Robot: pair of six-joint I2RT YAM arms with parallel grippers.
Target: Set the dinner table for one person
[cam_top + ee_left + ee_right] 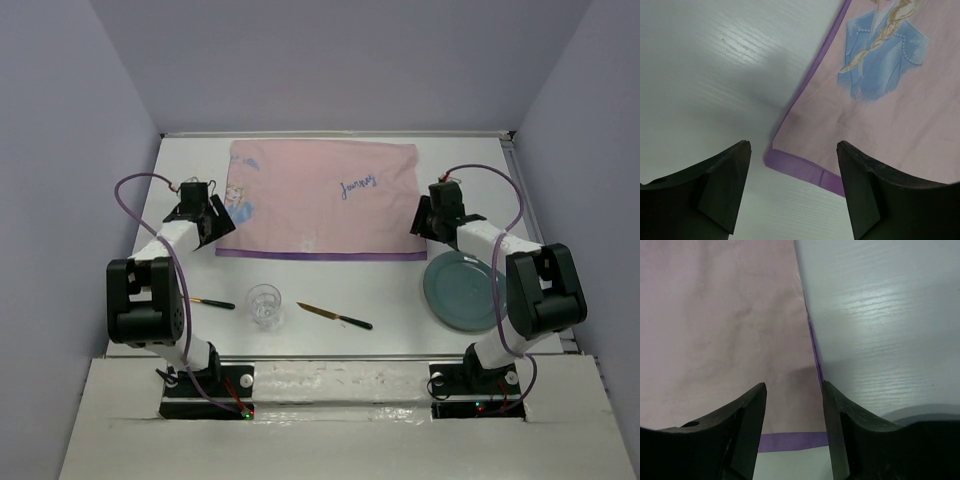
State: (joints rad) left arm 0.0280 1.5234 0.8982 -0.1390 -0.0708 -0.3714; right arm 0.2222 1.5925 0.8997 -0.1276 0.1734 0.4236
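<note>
A pink cloth with a purple border and blue script lies flat at the back middle of the white dinner table. My left gripper is open and empty above the cloth's near left corner. My right gripper is open and empty above the cloth's near right corner. A grey-green plate lies at the right. A clear glass, a knife and a dark-handled utensil lie along the table's near side.
The table's front edge runs just before the arm bases. Purple walls close in the left, back and right. The plate's rim shows at the lower right of the right wrist view.
</note>
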